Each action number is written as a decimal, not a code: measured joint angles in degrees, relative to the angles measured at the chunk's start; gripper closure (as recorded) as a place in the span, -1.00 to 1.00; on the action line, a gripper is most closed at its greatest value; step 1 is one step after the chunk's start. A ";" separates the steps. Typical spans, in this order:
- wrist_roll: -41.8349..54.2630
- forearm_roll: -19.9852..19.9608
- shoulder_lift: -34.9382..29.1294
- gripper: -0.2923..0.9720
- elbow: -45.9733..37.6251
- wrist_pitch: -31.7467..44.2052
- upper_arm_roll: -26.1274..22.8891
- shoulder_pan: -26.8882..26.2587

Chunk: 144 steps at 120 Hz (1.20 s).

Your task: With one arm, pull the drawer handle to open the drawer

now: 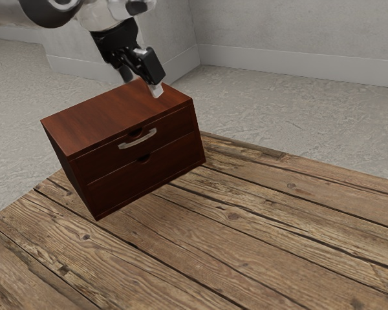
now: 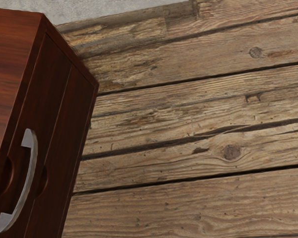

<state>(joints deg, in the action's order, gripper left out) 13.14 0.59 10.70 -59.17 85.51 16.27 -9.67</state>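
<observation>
A dark red wooden cabinet [image 1: 110, 116] with two drawers stands on the plank table [image 1: 278, 219], turned at an angle. The upper drawer [image 1: 168, 126] carries a curved silver handle [image 1: 138, 139] and sits flush with the front. My black gripper [image 1: 142, 85] hangs over the cabinet top's back edge, above and behind the handle, with its fingers [image 1: 156, 89] apart and nothing between them. In the wrist view the cabinet front [image 2: 54, 124] and the handle [image 2: 21, 183] lie off to one side of my hand, with bare planks under it.
The lower drawer [image 1: 155, 171] has a small recess and no handle, and is flush too. Wooden planks [image 2: 198, 148] stretch out in front of the cabinet toward the exterior view's right. Past the table's edge lie grey floor [image 1: 297, 103] and a pale wall.
</observation>
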 joint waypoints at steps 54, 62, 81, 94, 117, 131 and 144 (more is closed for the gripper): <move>-1.30 1.89 7.50 -0.54 -4.00 2.77 -0.53 0.82; -1.75 1.42 7.63 -0.54 -4.21 1.99 -0.53 1.75; -2.70 0.87 8.47 -0.54 -5.99 0.71 -0.47 3.03; -2.42 -0.84 8.63 -0.54 -6.29 -0.38 -0.56 5.37; 1.15 -0.49 8.71 -0.54 -6.41 1.38 -0.66 4.92; 3.06 0.72 9.50 -0.54 -6.67 2.49 -0.80 4.70; 4.99 1.51 9.84 -0.54 -6.95 3.61 -0.84 4.84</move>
<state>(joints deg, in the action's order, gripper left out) 18.12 2.09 20.54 -66.12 89.12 15.43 -4.83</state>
